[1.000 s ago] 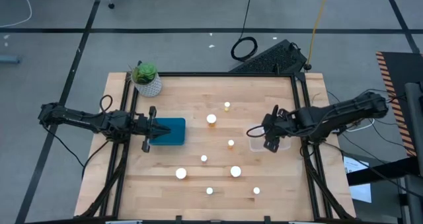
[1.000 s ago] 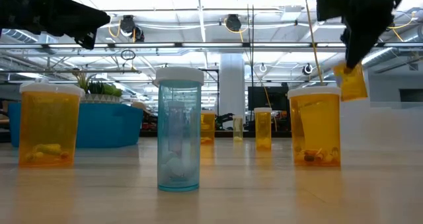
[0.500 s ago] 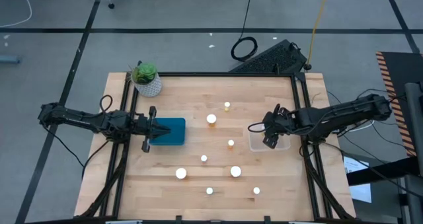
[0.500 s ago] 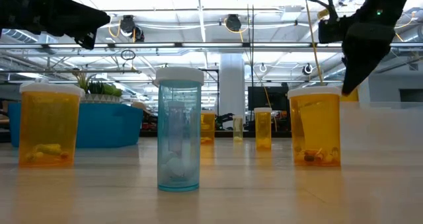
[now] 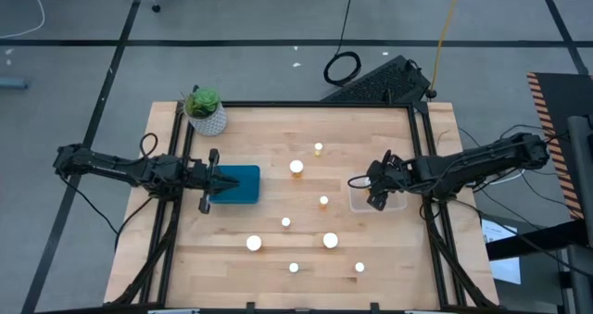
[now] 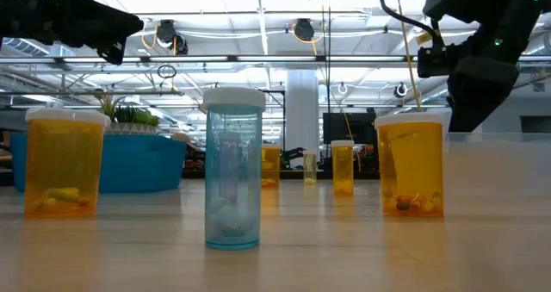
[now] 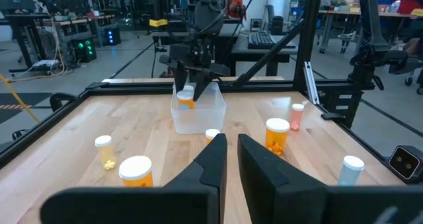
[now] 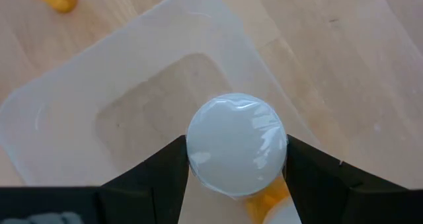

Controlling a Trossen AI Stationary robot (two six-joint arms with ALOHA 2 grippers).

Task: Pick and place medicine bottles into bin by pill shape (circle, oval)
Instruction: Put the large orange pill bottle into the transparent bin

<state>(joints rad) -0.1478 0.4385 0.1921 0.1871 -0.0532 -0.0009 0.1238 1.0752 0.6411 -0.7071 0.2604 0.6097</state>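
Note:
My right gripper (image 5: 375, 194) hangs over the clear bin (image 5: 394, 203) at the table's right, shut on a medicine bottle (image 7: 186, 100), amber with a white cap (image 8: 236, 145). A second bottle (image 8: 266, 201) shows in that bin beside it. My left gripper (image 5: 225, 182) waits shut over the blue bin (image 5: 243, 189) at the left, holding nothing. Several more medicine bottles stand upright on the wood between the bins, among them one (image 5: 296, 167) toward the far side and one (image 5: 330, 240) nearer. My right gripper pinches the bottle at its capped top between the two fingers (image 8: 162, 168), one on each side of the cap's rim (image 8: 192, 151). The fingers point down from above. The bottle hangs upright inside the clear bin's walls (image 7: 198, 118); whether its base touches the floor I cannot tell.
A white pot with a green plant (image 5: 205, 110) stands at the far left corner. In the low view an amber bottle (image 6: 65, 163), a bluish clear bottle (image 6: 232, 180) and another amber one (image 6: 411, 163) stand close to the near edge. Black frame rails (image 5: 417, 138) border the table.
My right gripper has gone down with the bottle. A second ago the bottle hung above the clear bin's rim; now it sits behind the bin's wall. The gripper has stayed shut on it and the bottle has stayed upright.

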